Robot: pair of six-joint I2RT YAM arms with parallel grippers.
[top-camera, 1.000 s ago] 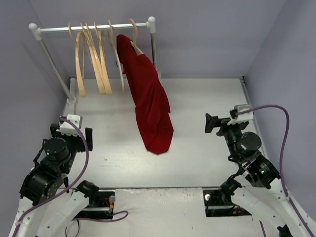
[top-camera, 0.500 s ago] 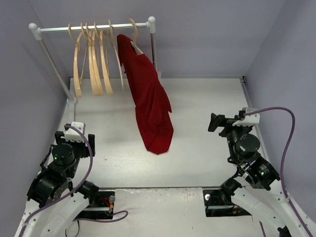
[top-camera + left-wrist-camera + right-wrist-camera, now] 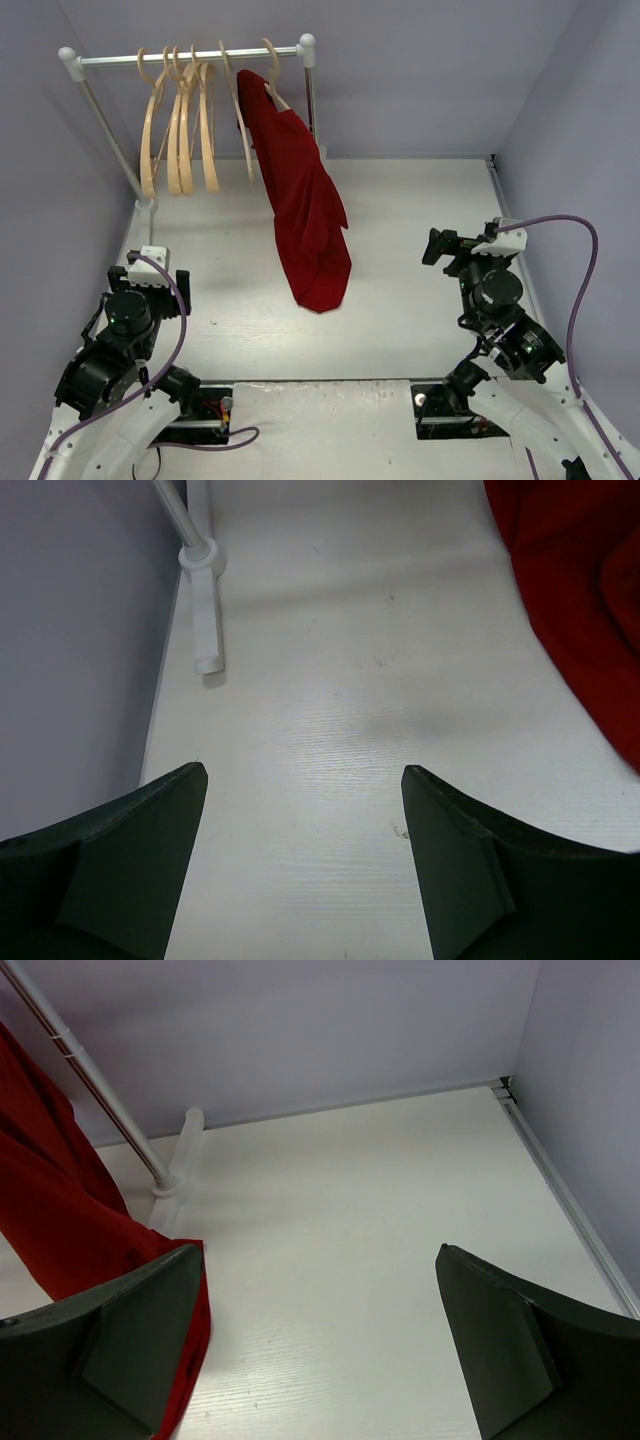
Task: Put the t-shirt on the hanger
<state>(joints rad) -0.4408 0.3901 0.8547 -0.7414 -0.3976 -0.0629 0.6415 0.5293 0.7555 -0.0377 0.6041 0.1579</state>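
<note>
The dark-red t-shirt (image 3: 305,210) hangs from the rightmost pale wooden hanger (image 3: 272,58) on the rail, and its hem drops down over the table's middle. It also shows at the right edge of the left wrist view (image 3: 580,600) and at the left of the right wrist view (image 3: 60,1210). My left gripper (image 3: 150,285) sits at the near left, well apart from the shirt. Its jaws (image 3: 300,770) are open over bare table. My right gripper (image 3: 460,247) is at the right, open (image 3: 320,1250) and holding nothing. The shirt's edge lies just behind its left finger.
Several empty wooden hangers (image 3: 180,130) hang bunched at the left part of the white rail (image 3: 190,58). The rail stand's feet (image 3: 205,610) (image 3: 180,1150) rest on the table at the back. Grey walls close in the left, back and right sides.
My left arm has pulled back towards the near edge and lowered. The right gripper shifted slightly right. The empty hangers have swung leftward on the rail. The shirt hangs unchanged.
</note>
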